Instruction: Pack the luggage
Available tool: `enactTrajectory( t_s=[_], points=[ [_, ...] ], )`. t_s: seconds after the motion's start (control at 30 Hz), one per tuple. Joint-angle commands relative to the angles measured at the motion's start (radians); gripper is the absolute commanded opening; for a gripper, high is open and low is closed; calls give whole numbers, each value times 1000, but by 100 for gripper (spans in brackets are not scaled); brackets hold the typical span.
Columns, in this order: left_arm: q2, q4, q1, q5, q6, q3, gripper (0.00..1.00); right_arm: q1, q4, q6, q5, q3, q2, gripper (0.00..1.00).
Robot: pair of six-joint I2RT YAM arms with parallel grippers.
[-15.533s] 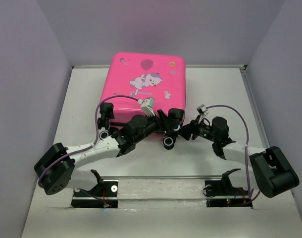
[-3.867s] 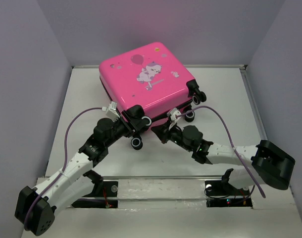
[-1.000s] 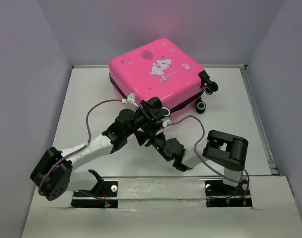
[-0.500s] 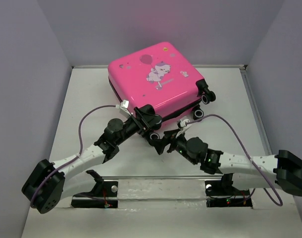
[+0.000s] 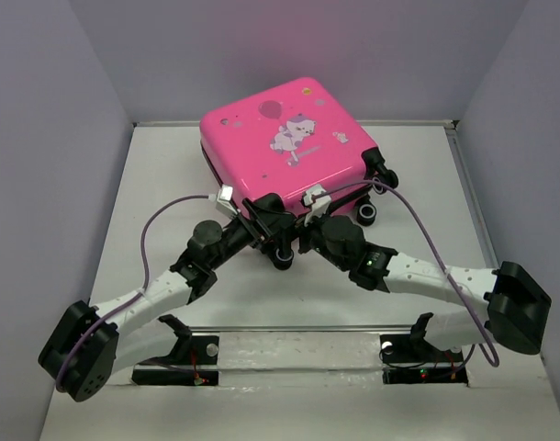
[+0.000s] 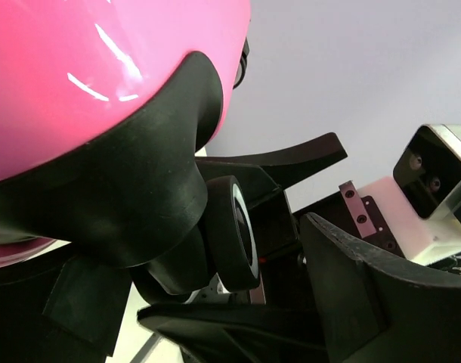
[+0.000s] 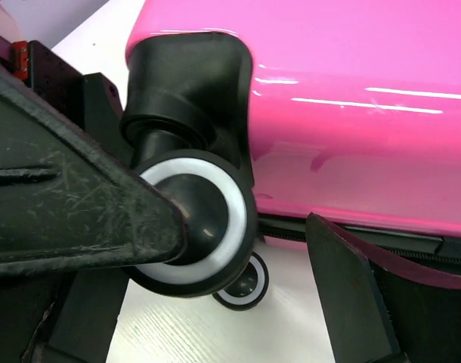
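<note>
Evidently, the closed hot-pink hard-shell suitcase (image 5: 285, 152) is set at upper centre. The left gripper (image 5: 271, 219) and right gripper (image 5: 298, 235) are spread beside its near black white-rimmed wheel (image 7: 196, 227); so crowded, they could be knocked together.

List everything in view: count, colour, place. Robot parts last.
luggage: one, hot pink with white cartoon print, far middle of table, shut
wheels: two clearly seen, black with white rims, luggage's near edge
table: one, white
walls: three, grey, around table
cables: two, purple, one per arm
left gripper: one, black, open, at near-corner wheel
right gripper: one, black, open, at same wheel
</note>
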Motion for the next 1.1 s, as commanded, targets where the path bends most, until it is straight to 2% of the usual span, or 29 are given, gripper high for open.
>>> enactTrajectory(
  t_s=[0.0,0.13,0.2,0.37,0.4,0.43,0.47,0.57,0.63,0.73,0.77,0.87,1.0,1.03,1.07],
  points=[
    [-36,125,5,35,47,-3,95,-19,64,-38,-54,112,46,96],
    [-36,124,10,42,50,-6,94,-30,113,-30,-104,138,89,91],
    [-34,125,11,42,50,-8,94,-30,154,-32,-130,121,95,84],
    [-33,125,13,50,51,-18,93,-39,333,-45,-181,54,97,75],
    [-33,124,14,50,51,-20,93,-51,348,-44,-190,46,97,69],
    [-34,114,14,50,56,-23,93,-51,357,-41,-172,37,98,58],
    [-40,104,16,46,62,-25,92,-51,381,-41,-158,31,98,35],
    [-80,12,27,21,117,-20,92,-62,398,-35,-123,8,91,15],
    [-143,-112,39,-26,198,-5,91,-74,389,-32,-109,-14,80,8],
    [-226,-290,40,-126,307,23,90,-87,365,-24,-104,-37,39,7],
    [-288,-395,40,-196,353,32,89,-99,354,-22,-106,-54,26,7],
    [-420,-548,40,-313,412,19,84,-108,317,-22,-112,-72,-9,7],
    [-516,-605,40,-375,424,-67,71,-117,288,-22,-123,-90,-46,7],
    [-505,-573,40,-346,430,-101,61,-117,273,-24,-120,-94,-64,7],
    [-493,-549,39,-326,438,-115,58,-117,265,-27,-123,-97,-76,7]
  ],
)
